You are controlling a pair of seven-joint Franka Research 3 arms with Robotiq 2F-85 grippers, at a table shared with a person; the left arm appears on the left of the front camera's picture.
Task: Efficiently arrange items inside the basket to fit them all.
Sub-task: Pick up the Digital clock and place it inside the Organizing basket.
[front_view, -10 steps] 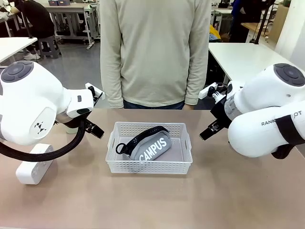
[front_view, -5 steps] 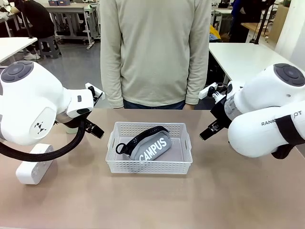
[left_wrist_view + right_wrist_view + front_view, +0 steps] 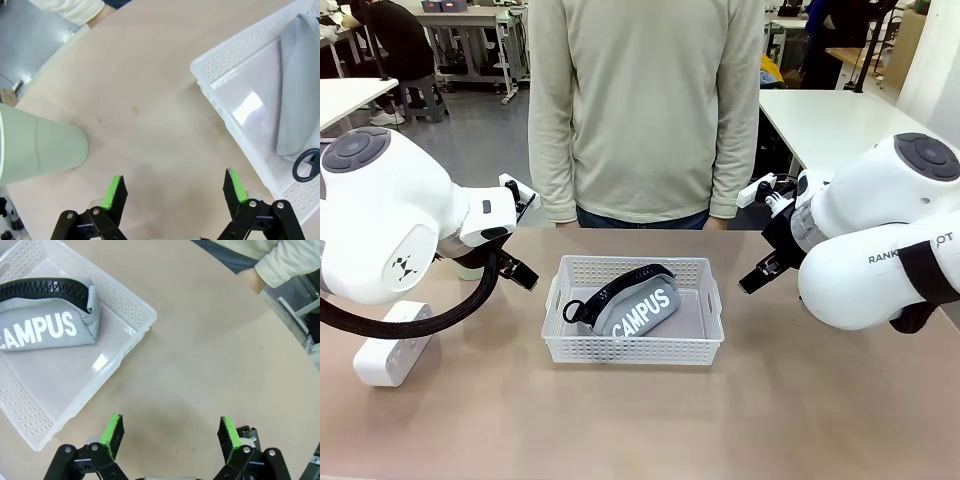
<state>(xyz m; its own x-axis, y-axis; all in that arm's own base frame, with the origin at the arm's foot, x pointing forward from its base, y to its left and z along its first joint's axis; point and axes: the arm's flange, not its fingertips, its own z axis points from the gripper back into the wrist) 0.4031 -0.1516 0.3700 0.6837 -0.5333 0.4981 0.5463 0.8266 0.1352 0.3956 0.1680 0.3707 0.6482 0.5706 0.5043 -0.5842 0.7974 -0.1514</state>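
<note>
Basket (image 3: 630, 350): white, with lattice sides, in the middle of the table (image 3: 640, 430) between the two arms, one long side facing the robot.
Pouch (image 3: 638, 306): grey, with "CAMPUS" in white letters, lying tilted inside the basket across its left and middle part. A black zip runs along its upper edge and a black strap loop sits at its left end (the right part of the basket floor is bare).
Case (image 3: 388, 347): white with rounded corners, flat on the table at the robot's left, well apart from the basket and partly behind the left arm's black cable.
Cup (image 3: 37, 148): pale green, on the table left of the basket, near the left gripper. I cannot tell whether it is upright.
Left gripper (image 3: 175, 186): jaws spread wide with nothing between them, above bare table between the cup and the basket's short end.
Right gripper (image 3: 171, 431): jaws also spread wide and holding nothing, above bare table just off the basket's right end (one basket corner lies close ahead of the fingers).
Person (image 3: 645, 110): standing at the far edge in a cream sweater, arms down, one sleeve (image 3: 285, 257) and a bit of hand near the table's rim.
</note>
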